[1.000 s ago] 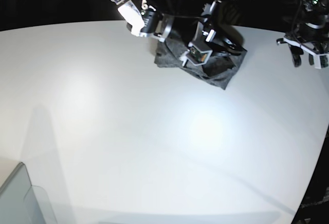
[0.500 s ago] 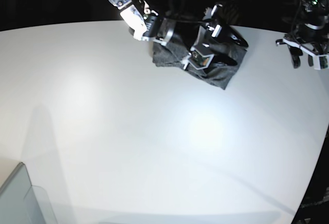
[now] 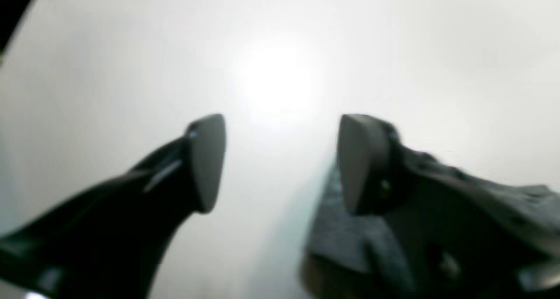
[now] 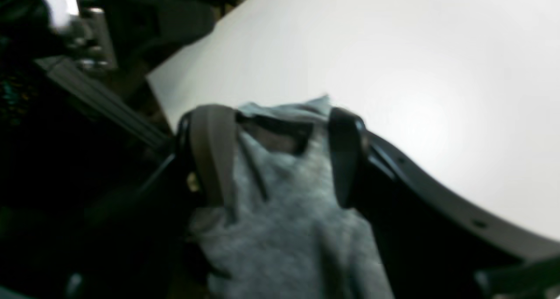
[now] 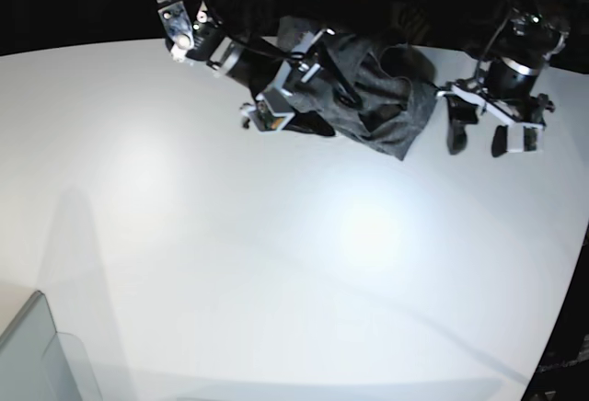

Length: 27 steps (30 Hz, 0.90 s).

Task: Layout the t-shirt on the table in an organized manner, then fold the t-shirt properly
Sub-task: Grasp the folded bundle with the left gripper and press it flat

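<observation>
The dark heather-grey t-shirt (image 5: 382, 97) sits bunched in a rumpled heap at the far edge of the table (image 5: 276, 263), folds piled up, one corner drooping toward the near side. The glossy white tabletop spreads wide around it.

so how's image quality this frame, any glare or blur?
Base view: sharp, lamp glare patch on the table, edges bent by the wide lens. Left wrist view: soft focus, bright hotspot between the left gripper fingers. Right wrist view: blurred, t-shirt weave smeared, left background nearly black.
</observation>
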Motion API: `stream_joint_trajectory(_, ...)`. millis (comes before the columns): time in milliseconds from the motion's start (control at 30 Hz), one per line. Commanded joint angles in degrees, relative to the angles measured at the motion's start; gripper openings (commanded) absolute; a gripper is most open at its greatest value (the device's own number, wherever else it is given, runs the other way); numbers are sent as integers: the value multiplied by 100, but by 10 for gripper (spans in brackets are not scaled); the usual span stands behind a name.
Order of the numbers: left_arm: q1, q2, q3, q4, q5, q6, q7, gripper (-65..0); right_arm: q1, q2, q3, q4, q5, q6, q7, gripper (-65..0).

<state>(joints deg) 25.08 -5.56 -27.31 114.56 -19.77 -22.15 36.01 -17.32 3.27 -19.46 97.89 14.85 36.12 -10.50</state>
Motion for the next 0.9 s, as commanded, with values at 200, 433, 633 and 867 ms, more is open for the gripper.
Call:
stream_joint_trajectory(200,230,-37,669,117,-67,4,-115,-48,-30,126,518,106,93,58,123,-302)
stream_joint_trajectory(433,309,-28,1091,56,-67,4,-115,-48,-74,117,729,115,93,58,123,-302)
stream_joint_trajectory(633,327,-37,1417,-32,-14,13,-115,-79,-74,117,729,115,93,58,123,-302)
stream_joint_trajectory(867,327,-37,1355,-67,-5,13,-115,-380,-74,135,729,115,93,58,123,-302)
